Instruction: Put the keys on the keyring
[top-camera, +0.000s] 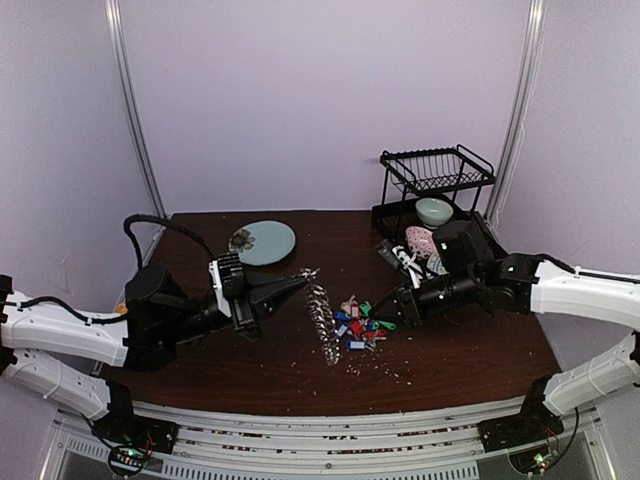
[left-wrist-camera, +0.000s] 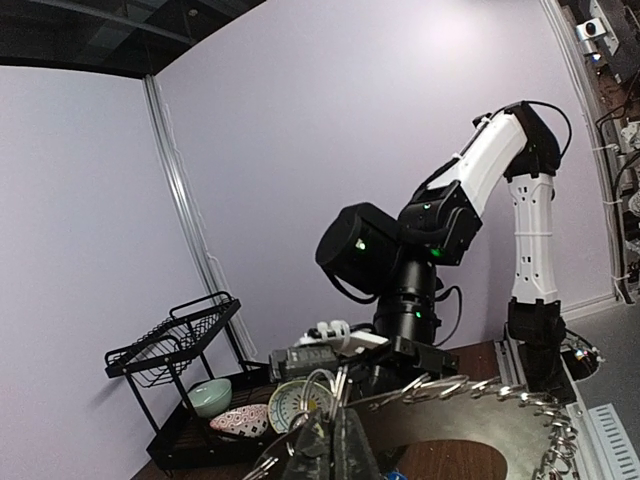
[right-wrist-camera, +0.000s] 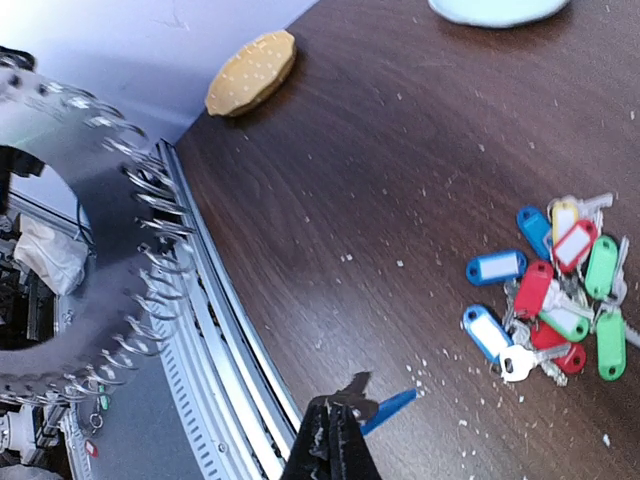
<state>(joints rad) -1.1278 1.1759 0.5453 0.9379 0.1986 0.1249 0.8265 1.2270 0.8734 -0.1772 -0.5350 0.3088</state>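
Observation:
The keyring (top-camera: 320, 315), a big thin ring fringed with small silvery rings, hangs upright over the table's middle. My left gripper (top-camera: 299, 281) is shut on its upper edge. In the left wrist view the fingers (left-wrist-camera: 318, 442) pinch the keyring (left-wrist-camera: 480, 390), which runs off to the right. Just right of the ring lies a heap of keys (top-camera: 361, 324) with blue, red and green tags. My right gripper (top-camera: 380, 311) hovers at that heap's right side. In the right wrist view the gripper (right-wrist-camera: 335, 412) is shut on a key with a blue tag (right-wrist-camera: 392, 405), between the keyring (right-wrist-camera: 95, 250) and the heap (right-wrist-camera: 560, 300).
A black dish rack (top-camera: 437, 170) with patterned bowls (top-camera: 433, 210) stands at the back right. A pale teal plate (top-camera: 268, 241) lies at the back left. A tan basket (right-wrist-camera: 250, 72) sits near the table's edge. Crumbs dot the wood, and a metal rail (right-wrist-camera: 215, 330) lines the near edge.

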